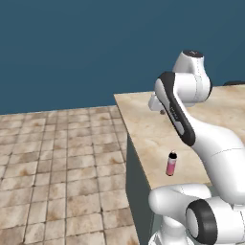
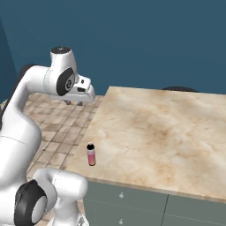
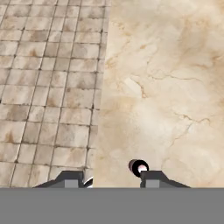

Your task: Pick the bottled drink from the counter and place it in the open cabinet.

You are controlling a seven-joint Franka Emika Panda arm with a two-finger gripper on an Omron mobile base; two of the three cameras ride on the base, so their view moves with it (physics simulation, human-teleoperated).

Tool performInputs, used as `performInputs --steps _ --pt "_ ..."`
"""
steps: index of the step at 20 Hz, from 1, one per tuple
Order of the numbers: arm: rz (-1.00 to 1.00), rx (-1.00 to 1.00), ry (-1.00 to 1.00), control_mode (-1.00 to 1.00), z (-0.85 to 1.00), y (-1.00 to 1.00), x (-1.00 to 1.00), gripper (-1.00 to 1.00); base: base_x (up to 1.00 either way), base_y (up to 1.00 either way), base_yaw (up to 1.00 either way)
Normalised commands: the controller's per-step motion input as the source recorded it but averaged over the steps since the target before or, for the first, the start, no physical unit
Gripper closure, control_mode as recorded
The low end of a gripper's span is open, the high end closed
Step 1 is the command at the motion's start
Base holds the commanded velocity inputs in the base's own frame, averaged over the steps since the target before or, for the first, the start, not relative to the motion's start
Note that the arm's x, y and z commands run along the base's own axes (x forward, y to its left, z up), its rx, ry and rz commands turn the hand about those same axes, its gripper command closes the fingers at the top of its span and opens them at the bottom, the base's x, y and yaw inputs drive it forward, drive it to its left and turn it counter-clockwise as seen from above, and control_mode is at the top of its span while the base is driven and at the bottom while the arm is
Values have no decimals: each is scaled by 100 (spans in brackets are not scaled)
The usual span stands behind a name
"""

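While the bottled drink [image 1: 171, 163] stands upright on the surface [image 1: 158, 129], close to the near left corner, the white arm [image 1: 191, 129] arches high above it. In the left base view the bottle sits just in from the left edge, its dark cap up and its pink body catching light. In the right base view the same bottle [image 2: 91, 154] stands alone near the front edge of the marble-patterned surface [image 2: 159, 137], above the grey-green drawer fronts [image 2: 145, 205]. The gripper [image 2: 73, 102] hangs over the left edge of the surface, further back than the bottle and well above it, touching nothing. In the hand view the camera looks straight down: the tiled floor [image 3: 48, 87] lies to the left, the beige top [image 3: 166, 78] to the right, and the bottle's round cap [image 3: 139, 168] shows from above just beside the right fingertip. The fingers [image 3: 151, 177] carry nothing, and they are wide open, with a broad gap between them. A dark rounded object [image 2: 178, 89] lies at the far edge, too little of it visible to name.
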Motion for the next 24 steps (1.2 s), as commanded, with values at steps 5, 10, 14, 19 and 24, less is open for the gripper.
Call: performInputs --steps 5,10,14,19,24 --pt "5 -2 -4 -100 -1 -12 0 -100 0 0 0" --pt "15 -5 -9 -100 0 -48 -2 -100 0 0 0" --pt "19 -2 -11 -100 0 -41 0 -100 0 0 0" --pt "19 -1 -18 -100 0 -11 0 -100 0 0 0" --pt "18 0 -17 -100 0 -7 0 -100 0 0 0"
